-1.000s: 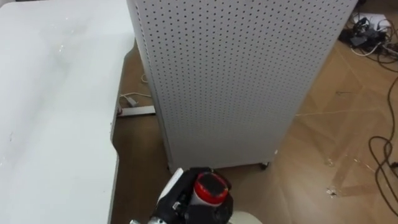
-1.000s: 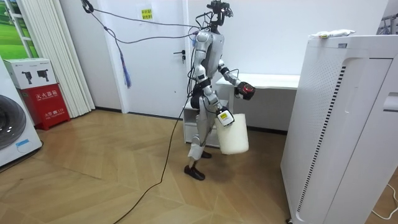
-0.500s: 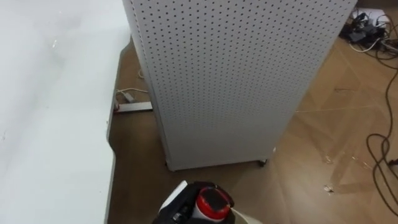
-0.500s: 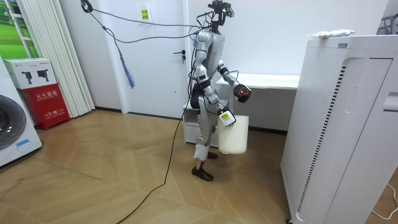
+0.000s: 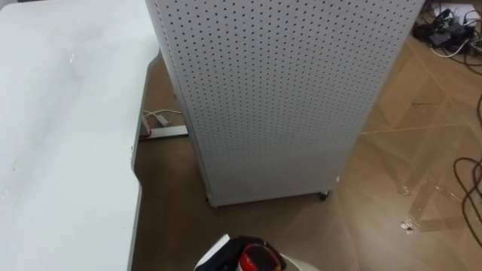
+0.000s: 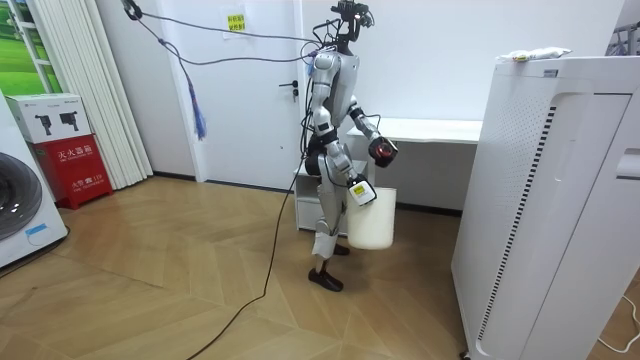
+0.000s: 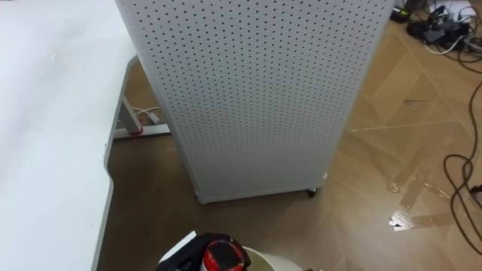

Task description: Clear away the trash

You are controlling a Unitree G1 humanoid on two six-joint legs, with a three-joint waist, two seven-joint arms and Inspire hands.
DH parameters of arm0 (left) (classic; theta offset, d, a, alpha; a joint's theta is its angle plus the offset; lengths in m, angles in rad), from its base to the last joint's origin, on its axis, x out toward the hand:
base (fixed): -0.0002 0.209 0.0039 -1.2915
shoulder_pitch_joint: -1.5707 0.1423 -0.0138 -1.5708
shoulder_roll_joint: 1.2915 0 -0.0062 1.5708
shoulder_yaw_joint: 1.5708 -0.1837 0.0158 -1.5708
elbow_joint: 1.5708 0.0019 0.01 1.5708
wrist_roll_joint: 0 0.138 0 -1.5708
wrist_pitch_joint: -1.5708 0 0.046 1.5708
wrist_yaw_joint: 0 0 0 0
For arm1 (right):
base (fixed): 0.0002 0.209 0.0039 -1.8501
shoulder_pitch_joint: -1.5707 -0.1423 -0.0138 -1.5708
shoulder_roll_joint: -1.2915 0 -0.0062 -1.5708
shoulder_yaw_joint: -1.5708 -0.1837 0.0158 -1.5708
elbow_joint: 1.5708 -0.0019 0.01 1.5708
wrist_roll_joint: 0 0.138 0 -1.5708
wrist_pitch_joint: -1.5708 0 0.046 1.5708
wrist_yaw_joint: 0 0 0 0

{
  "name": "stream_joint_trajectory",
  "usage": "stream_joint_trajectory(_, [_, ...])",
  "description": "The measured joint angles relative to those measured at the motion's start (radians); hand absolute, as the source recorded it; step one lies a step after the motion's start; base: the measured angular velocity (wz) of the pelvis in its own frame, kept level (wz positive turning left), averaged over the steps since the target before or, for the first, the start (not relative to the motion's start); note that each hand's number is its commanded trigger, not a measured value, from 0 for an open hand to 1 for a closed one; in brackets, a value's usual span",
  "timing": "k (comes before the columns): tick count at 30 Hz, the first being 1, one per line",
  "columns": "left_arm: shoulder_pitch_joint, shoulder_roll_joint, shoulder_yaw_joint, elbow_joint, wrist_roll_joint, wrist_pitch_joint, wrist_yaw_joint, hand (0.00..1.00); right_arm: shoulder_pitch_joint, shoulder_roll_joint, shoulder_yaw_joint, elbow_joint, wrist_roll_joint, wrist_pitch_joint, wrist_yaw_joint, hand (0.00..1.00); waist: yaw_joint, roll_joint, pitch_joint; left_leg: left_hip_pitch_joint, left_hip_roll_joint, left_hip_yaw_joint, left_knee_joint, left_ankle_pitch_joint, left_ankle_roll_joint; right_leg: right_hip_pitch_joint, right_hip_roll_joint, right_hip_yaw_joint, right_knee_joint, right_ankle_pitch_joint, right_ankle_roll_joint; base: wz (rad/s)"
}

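You've got a white table (image 5: 68, 135) on the left, and dead ahead a perforated white cabinet (image 5: 279, 98) on small castors. A power strip (image 5: 167, 132) lies on the wood floor (image 5: 392, 173) between them, and cables (image 5: 452, 30) tangle at far right.

The torso and arms are silver-grey with dark joints; the head unit is dark. The right hand (image 6: 357, 187) bears a white, yellow-marked tag.
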Motion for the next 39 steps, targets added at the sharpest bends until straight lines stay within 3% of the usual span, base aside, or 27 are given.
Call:
stream_joint_trajectory(3, [0.001, -0.003, -0.001, 0.030, 0.046, 0.004, -0.001, 0.51, -0.001, 0.001, 0.002, 0.003, 0.000, 0.000, 0.007, 1.00, 0.003, 0.000, 0.0003, -0.001, 0.002, 0.011, 0.000, 0.000, 0.000, -0.006, 0.001, 0.006, 0.003, -0.001, 0.000, -0.08])
stream_joint_trajectory(5, [0.002, -0.003, -0.004, 0.033, 0.067, 0.014, -0.002, 0.34, -0.001, 0.001, 0.006, 0.003, 0.000, 0.001, 0.010, 1.00, 0.003, 0.000, 0.0003, -0.001, 0.003, 0.012, 0.000, 0.000, 0.000, -0.007, 0.002, 0.006, 0.003, -0.001, -0.001, 0.00])
stream_joint_trajectory(10, [0.002, -0.005, -0.004, 0.038, 0.084, 0.024, -0.001, 0.32, -0.001, 0.002, 0.012, 0.003, 0.000, 0.007, 0.015, 1.00, 0.005, 0.000, 0.0003, -0.001, 0.003, 0.012, 0.000, 0.000, 0.000, -0.007, 0.001, 0.006, 0.003, -0.001, -0.001, 0.00])
stream_joint_trajectory(14, [0.002, -0.006, -0.004, 0.041, 0.084, 0.026, -0.001, 0.25, -0.002, 0.001, 0.015, 0.005, -0.004, 0.010, 0.022, 1.00, 0.005, 0.000, 0.0003, -0.003, 0.003, 0.012, 0.000, 0.000, 0.000, -0.008, 0.001, 0.006, 0.003, -0.001, -0.001, 0.00])
stream_joint_trajectory(24, [0.005, -0.010, -0.003, 0.049, 0.085, 0.029, -0.015, 0.24, -0.003, -0.017, 0.020, 0.018, -0.009, 0.017, 0.011, 1.00, 0.018, 0.002, 0.0008, -0.006, 0.003, 0.014, -0.002, 0.000, 0.000, -0.013, 0.002, 0.006, 0.004, -0.002, -0.002, 0.00])
stream_joint_trajectory(33, [0.015, -0.004, -0.003, 0.049, 0.085, 0.037, -0.020, 0.10, -0.010, -0.014, 0.022, 0.018, -0.002, 0.017, 0.012, 1.00, 0.020, 0.001, 0.0006, -0.003, 0.002, 0.013, 0.000, 0.000, 0.000, -0.008, 0.000, 0.006, 0.007, -0.002, -0.002, 0.00])
stream_joint_trajectory(35, [0.016, -0.004, -0.003, 0.045, 0.085, 0.037, -0.018, 0.00, -0.010, -0.014, 0.022, 0.018, -0.002, 0.017, 0.012, 1.00, 0.020, 0.001, 0.0006, 0.004, 0.002, 0.012, -0.001, 0.000, 0.000, -0.002, 0.000, 0.006, 0.007, -0.002, -0.002, 0.00])
stream_joint_trajectory(39, [0.016, -0.001, 0.002, 0.002, 0.085, 0.033, 0.005, 0.00, -0.010, -0.013, 0.022, 0.017, -0.002, 0.017, 0.009, 1.00, 0.018, -0.001, 0.0009, 0.019, -0.001, 0.013, 0.001, 0.000, 0.000, 0.011, -0.002, 0.011, 0.009, -0.003, 0.000, 0.00])
